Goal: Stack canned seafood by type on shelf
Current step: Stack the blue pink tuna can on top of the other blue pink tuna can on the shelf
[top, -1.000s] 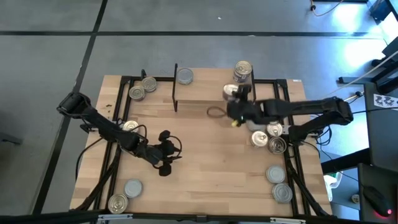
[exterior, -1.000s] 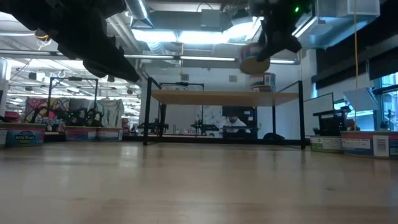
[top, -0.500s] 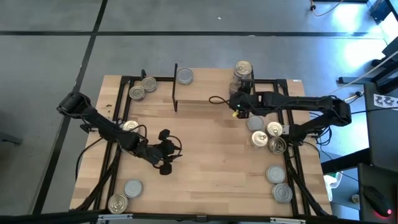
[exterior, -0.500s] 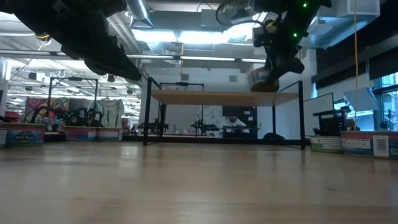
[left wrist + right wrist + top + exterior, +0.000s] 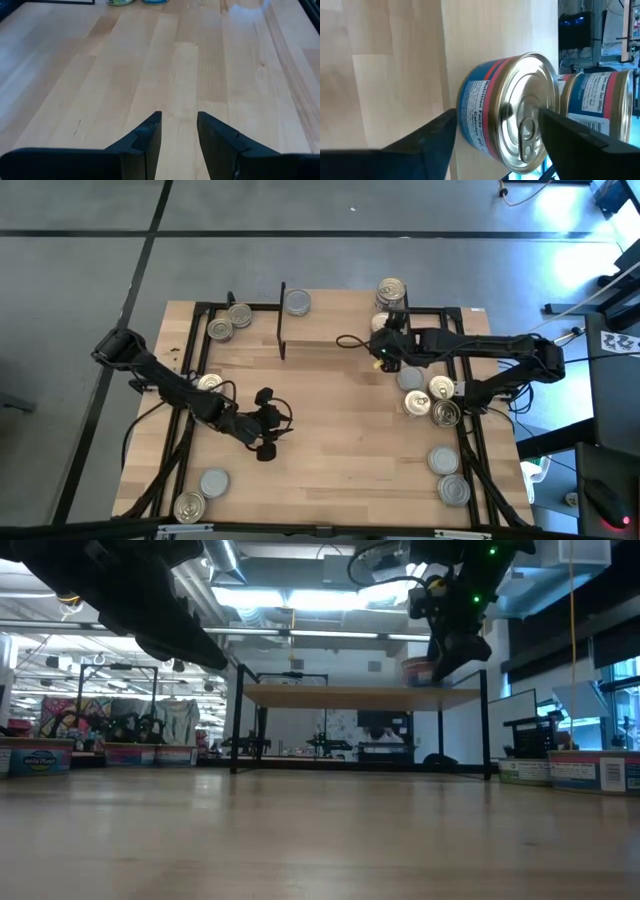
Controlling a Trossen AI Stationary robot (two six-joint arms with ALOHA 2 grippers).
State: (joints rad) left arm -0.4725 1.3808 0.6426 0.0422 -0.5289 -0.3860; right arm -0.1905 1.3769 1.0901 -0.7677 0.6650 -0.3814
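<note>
While the right gripper (image 5: 495, 135) stands open around a tin (image 5: 507, 110) on the shelf (image 5: 330, 350), most cans (image 5: 440, 405) lie unsorted on the table (image 5: 340, 450).

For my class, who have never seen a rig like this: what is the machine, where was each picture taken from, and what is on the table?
Two dark robot arms work at a wooden table. One picture looks straight down, one looks level across the table top, and two come from cameras on the arms' wrists. Small seafood cans lie along the table's edges. At the back stands a little shelf on black legs. The right pincer is open, its fingers on either side of a blue-and-red can standing on the shelf beside another stack. The left pincer is open and empty over bare wood.
</note>
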